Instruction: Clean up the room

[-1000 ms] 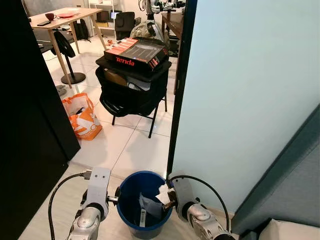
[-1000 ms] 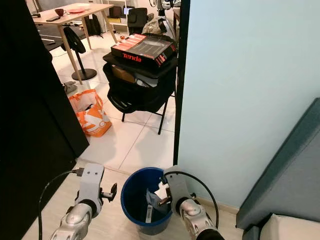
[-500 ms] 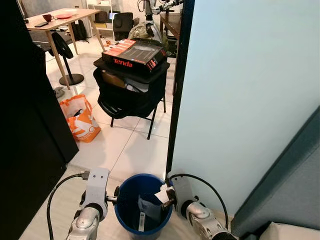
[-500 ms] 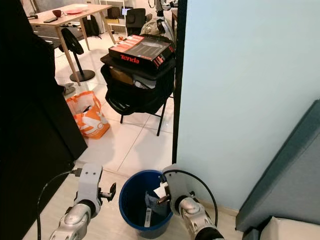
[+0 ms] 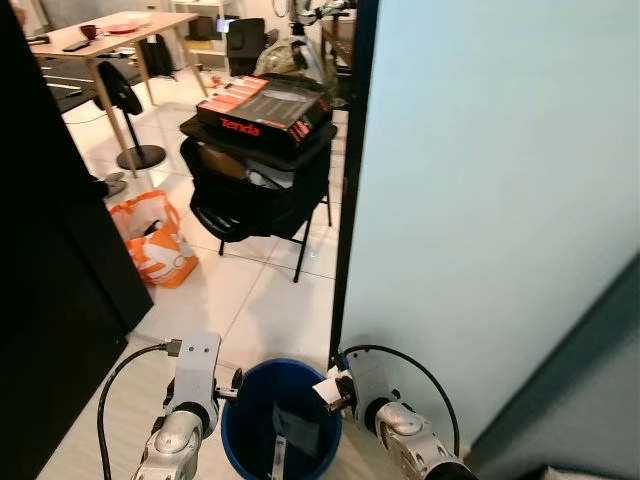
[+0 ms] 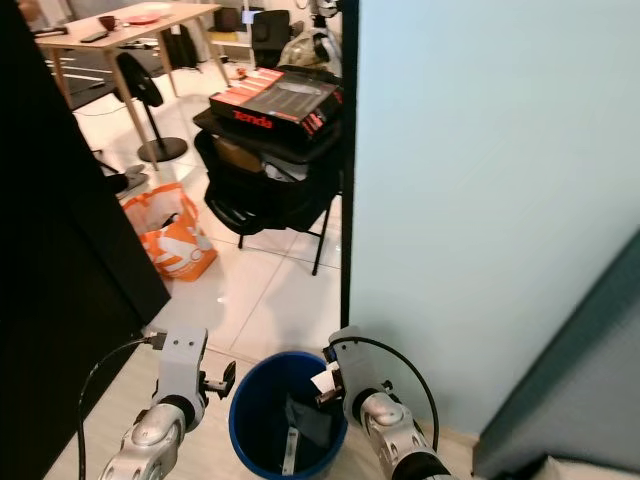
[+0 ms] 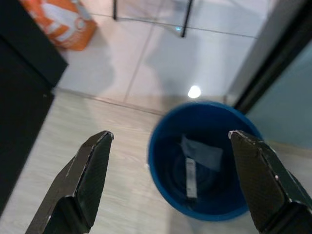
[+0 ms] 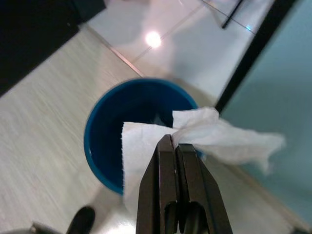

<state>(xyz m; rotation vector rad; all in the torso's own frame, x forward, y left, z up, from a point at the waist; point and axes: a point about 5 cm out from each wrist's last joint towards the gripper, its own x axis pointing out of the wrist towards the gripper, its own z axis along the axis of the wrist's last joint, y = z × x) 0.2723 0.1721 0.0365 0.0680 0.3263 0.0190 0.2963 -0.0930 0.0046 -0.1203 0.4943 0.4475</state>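
Nearest you, the right gripper [image 8: 175,144] has its jaws pressed together on a white tissue [image 8: 214,136], held just above the near-right rim of the blue bin [image 5: 235,440]. The tissue is not in the bin yet; much of it drapes past the rim toward the wall side. The left gripper [image 7: 170,141] hangs by the bin's other side with its jaws spread wide and nothing between them.

Inside the bin you can see a grey scrap [image 7: 201,152] and a pale strip [image 7: 189,176] lying on the bottom.

The main risk is releasing too early: with the tissue hanging half outside the rim, it could slide down the outside onto the floor [image 5: 255,290] beside the pale blue wall [image 5: 480,200]. Bring the wrist further over the bin's middle first. Light paper may also cling to the jaws, so check that it falls.

Farther off, an orange bag [image 5: 152,245] lies on the tiles, then a black chair [image 5: 250,190] stacked with a boxed router [image 5: 265,108], and a worktop [image 5: 105,32] at the back.
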